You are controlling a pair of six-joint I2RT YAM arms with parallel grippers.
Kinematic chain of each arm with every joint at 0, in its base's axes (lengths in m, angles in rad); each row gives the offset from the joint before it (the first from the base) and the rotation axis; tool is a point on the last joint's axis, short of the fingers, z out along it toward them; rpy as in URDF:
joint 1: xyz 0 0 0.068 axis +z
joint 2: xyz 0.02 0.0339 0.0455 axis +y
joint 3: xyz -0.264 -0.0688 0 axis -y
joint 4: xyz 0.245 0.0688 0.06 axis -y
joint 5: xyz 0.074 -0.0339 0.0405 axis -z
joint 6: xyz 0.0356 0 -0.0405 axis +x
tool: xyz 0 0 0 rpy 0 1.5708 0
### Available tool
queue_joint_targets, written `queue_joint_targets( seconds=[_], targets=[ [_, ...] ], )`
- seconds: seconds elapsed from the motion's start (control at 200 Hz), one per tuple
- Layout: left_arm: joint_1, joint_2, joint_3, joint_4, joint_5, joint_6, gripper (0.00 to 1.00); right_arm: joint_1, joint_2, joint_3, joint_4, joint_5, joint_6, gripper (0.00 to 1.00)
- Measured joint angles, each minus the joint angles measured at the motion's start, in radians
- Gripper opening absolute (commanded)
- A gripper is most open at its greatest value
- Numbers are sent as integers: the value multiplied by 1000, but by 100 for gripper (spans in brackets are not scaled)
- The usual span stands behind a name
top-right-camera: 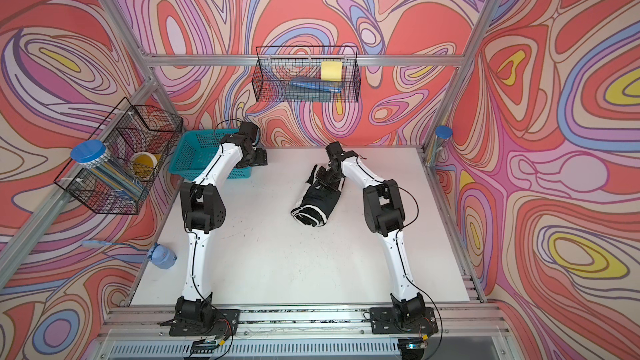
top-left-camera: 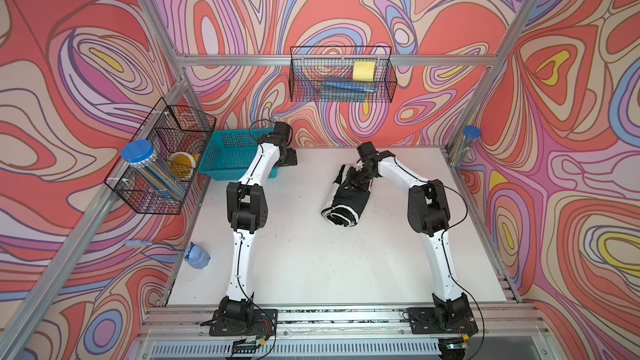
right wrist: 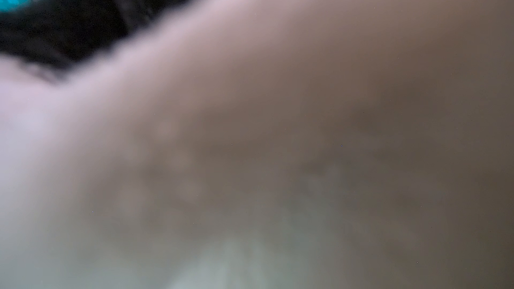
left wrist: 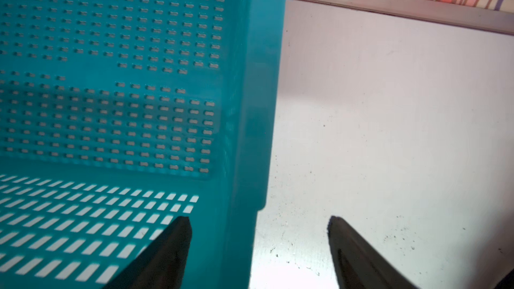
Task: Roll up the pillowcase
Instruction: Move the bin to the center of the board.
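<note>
The white table (top-left-camera: 311, 254) bears the rolled pillowcase (top-left-camera: 346, 204) and a teal basket (top-left-camera: 221, 167) at its far left corner.

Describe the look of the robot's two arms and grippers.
Both the left arm and right arm have white curved links, bulky black joints, black bases and thin black cables. The left gripper has dark, tapered fingers; the right gripper is black.

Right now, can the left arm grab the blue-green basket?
Probably yes. The left pincer is open, with one finger on each side of the basket wall, and nothing else looks to be in its way.
</note>
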Motion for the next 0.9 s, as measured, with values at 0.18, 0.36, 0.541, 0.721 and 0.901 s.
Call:
queue_joint_targets(
  seconds=[0.18,0.36,0.541,0.721,0.901],
  targets=[
    [0,14,3,4,-6,11,5,-3,3,3,-3,-10,0,30],
    [-30,3,-16,-16,-64,5,0,-5,3,-5,-2,-15,-9,30],
    [-144,-60,-115,-24,-83,-40,0,-6,-7,-26,13,-19,-27,29],
    [-377,-150,-259,-31,-126,-168,0,-6,-48,-108,83,-19,-48,30],
    [-515,-196,-324,-62,-154,-296,0,-6,-104,-220,172,-28,-71,30]
  ],
)
